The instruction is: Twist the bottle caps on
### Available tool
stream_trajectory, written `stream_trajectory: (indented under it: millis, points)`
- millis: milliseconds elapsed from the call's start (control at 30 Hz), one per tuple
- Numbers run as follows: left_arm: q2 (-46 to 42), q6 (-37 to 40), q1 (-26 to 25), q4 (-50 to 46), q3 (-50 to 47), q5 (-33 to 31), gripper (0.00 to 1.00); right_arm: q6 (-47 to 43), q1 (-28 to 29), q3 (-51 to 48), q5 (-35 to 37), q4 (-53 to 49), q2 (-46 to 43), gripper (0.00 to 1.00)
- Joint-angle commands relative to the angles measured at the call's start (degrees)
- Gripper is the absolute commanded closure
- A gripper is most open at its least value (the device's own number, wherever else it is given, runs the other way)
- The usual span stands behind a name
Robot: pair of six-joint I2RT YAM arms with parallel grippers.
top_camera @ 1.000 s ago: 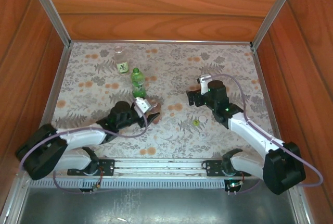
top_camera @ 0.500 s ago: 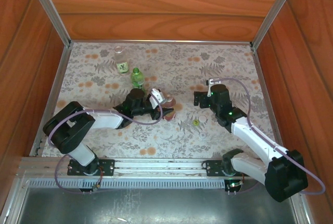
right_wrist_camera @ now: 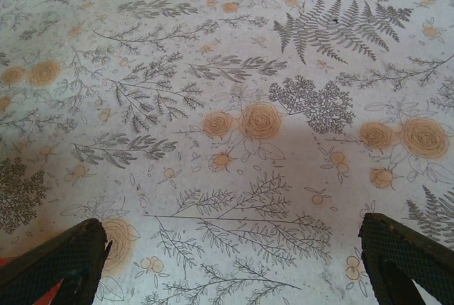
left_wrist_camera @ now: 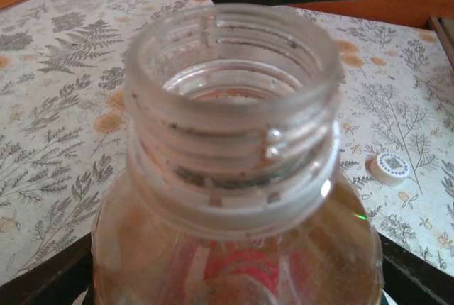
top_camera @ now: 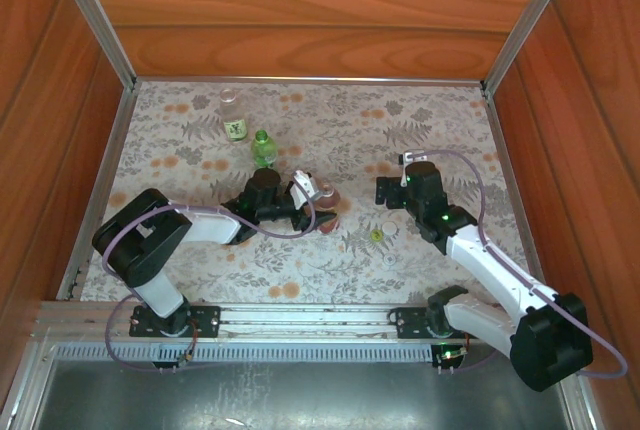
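The amber bottle [left_wrist_camera: 234,177] stands near the middle of the desk [top_camera: 440,120], between the left fingers [left_wrist_camera: 46,284], which are opening on the two sides of its body. In the left wrist view the bottle is uncapped. Its neck is clear plastic with raised screw threads and a support ring below them, and the mouth is open. The body below the neck shows reddish-amber liquid and part of a red label. In the top external view the same bottle [top_camera: 326,197] sits just ahead of the left arm's wrist and appears slightly tilted. A white cap [left_wrist_camera: 390,168] with a dark printed top lies flat on the desk to the right of the bottle, apart from it. A yellow-green cap [top_camera: 377,235] lies on the desk between the amber bottle and the right arm, touching neither. The green bottle [top_camera: 263,150] stands upright just behind the left arm's wrist. The clear bottle [top_camera: 233,118], with a dark-and-white label, stands upright farther back, near the rear left of the desk. The right fingers [right_wrist_camera: 67,259] are spread wide apart, with nothing between them. They hang over a bare floral patch of the desk, to the right of the amber bottle and behind the yellow-green cap.
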Motion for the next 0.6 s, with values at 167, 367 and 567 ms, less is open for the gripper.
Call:
stream_trajectory:
  millis: [167, 367, 567]
  points:
    - [1.75, -5.35, -0.35, 15.94, -3.96, -0.94, 0.00, -2.20, -0.29, 3.39, 1.99, -3.80, -1.42, 0.02]
    - [7.56, -10.78, -1.79, 33.66, -7.59, -4.17, 0.00, -1.04, -0.29, 3.43, 1.95, -3.60, -0.19, 0.02]
    - [9.74, -7.92, -3.17, 36.96, -9.02, -5.72, 0.04, -1.57, -0.29, 3.86, -0.19, -3.25, 0.06, 0.02]
